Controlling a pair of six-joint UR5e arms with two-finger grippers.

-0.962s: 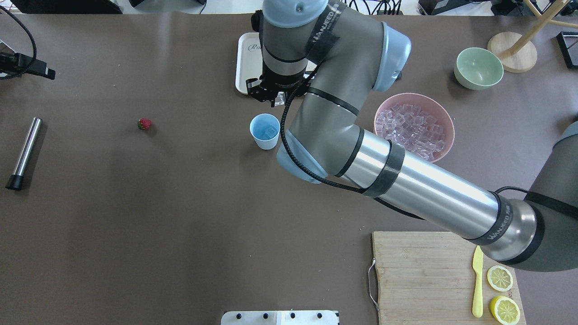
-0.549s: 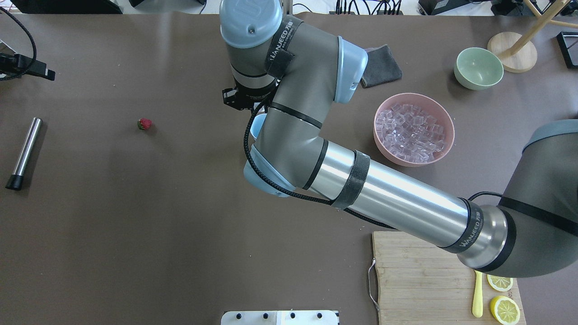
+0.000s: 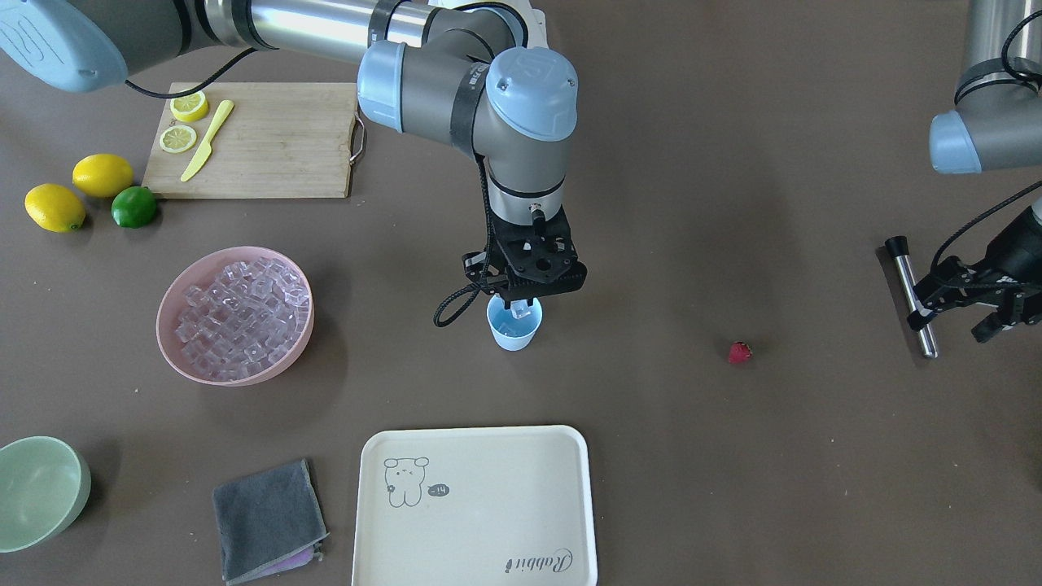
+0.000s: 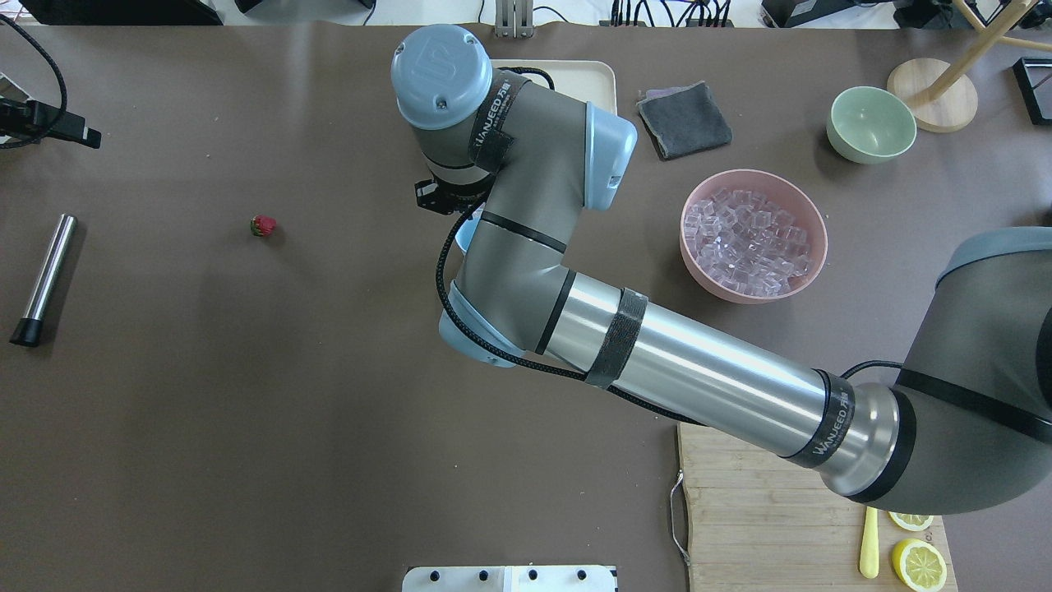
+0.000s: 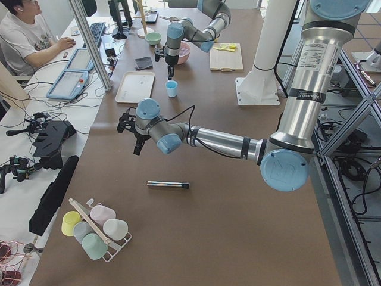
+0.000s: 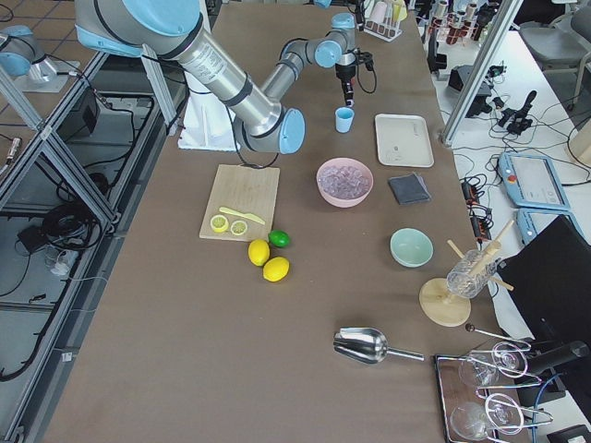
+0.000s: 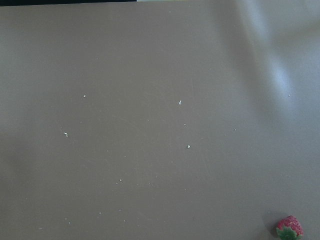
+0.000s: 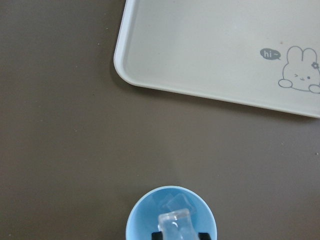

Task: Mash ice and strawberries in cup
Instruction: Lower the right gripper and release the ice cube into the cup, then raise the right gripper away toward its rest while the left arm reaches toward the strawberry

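One ice cube (image 8: pixel 175 222) tight in right pincer (image 8: pixel 179 236), over cup (image 8: pixel 137 209).

Matt brown table (image 4: pixel 246 411) all round. The cup (image 3: pixel 513 335) looked smooth, pale-blue plastic, and the ice cube (image 8: pixel 175 222) was glassy and clear. At nine o'clock overhead lay a shiny brushed-metal rod (image 4: pixel 49 267); at five, a wooden board (image 4: pixel 756 510).
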